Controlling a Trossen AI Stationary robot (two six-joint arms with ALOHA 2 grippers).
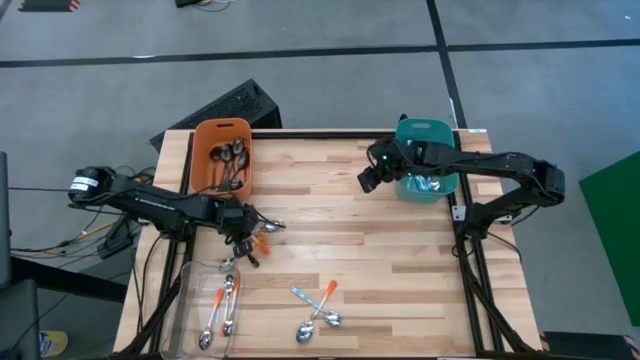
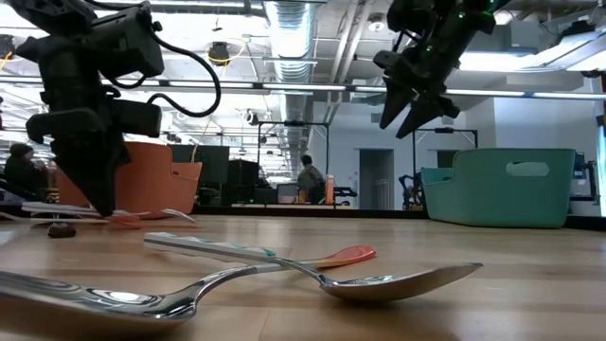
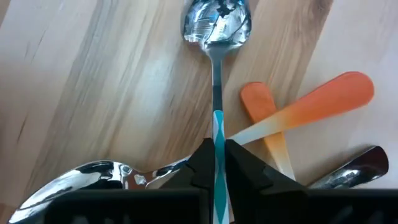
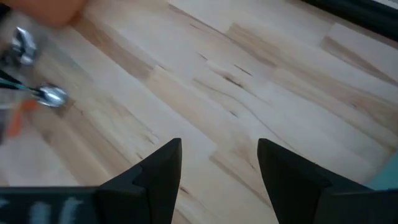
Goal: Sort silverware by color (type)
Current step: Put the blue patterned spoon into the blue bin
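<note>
From above, the left gripper (image 1: pixel 243 228) is sitting at the table's left side, pinching a blue-handled spoon (image 1: pixel 268 227) whose bowl is pointing right toward the teal bin (image 1: pixel 425 131). In its wrist view, the spoon (image 3: pixel 217 93) is running straight out between the fingers. The right gripper (image 1: pixel 368 180) is hanging wide apart and empty by that bin.

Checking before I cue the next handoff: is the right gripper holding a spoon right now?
No, the right gripper is open with only bare table showing between its fingers, hovering beside the teal bin.
</note>
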